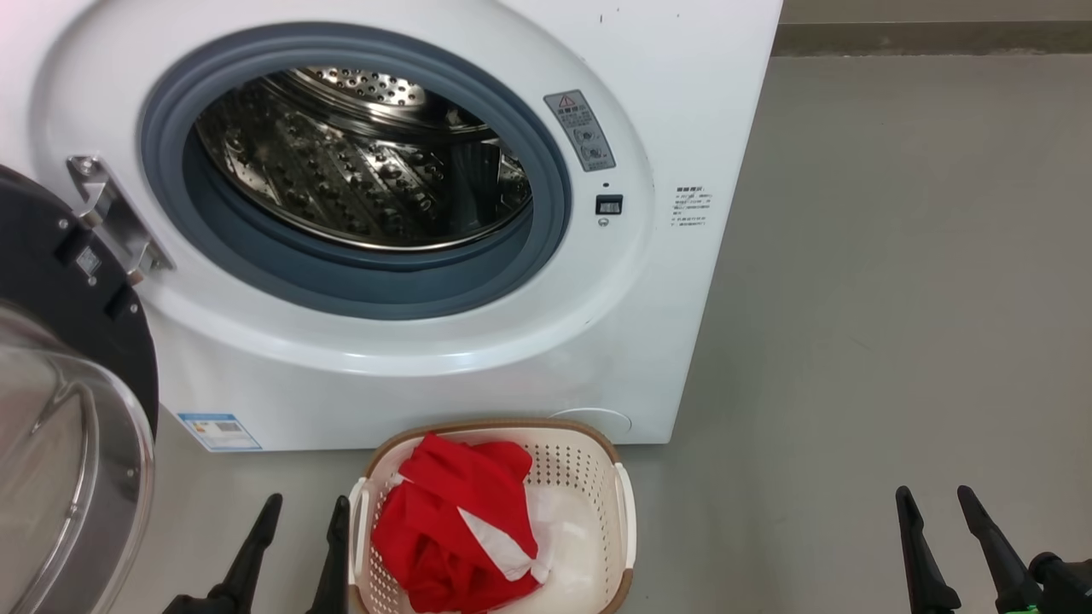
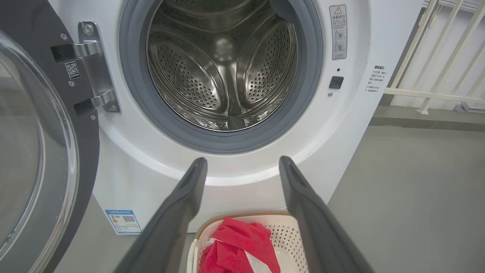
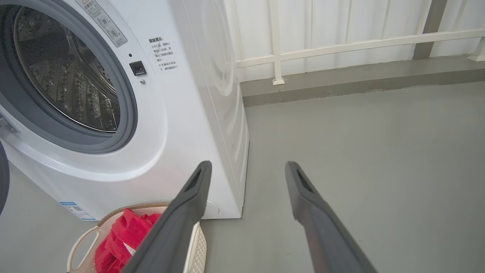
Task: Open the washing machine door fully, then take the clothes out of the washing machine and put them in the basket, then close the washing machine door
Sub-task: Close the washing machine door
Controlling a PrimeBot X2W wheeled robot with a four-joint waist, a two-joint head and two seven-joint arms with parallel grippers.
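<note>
The white washing machine [image 1: 478, 358] stands with its door [image 1: 60, 409] swung wide to the left, black rim and glass bowl facing me. Its steel drum [image 1: 358, 162] looks bare inside, also in the left wrist view [image 2: 223, 64]. The red clothes [image 1: 456, 524] with white patches lie in the cream basket [image 1: 589, 477] on the floor before the machine. My left gripper [image 1: 303, 512] hangs open just left of the basket, nothing between its fingers. My right gripper [image 1: 938, 499] is open over bare floor at the far right. The clothes [image 2: 237, 246] show between the left fingers.
Grey floor [image 1: 896, 298] spreads to the right of the machine. A white railing [image 3: 341, 41] on a low grey kerb runs behind it. The open door takes up the space at the lower left.
</note>
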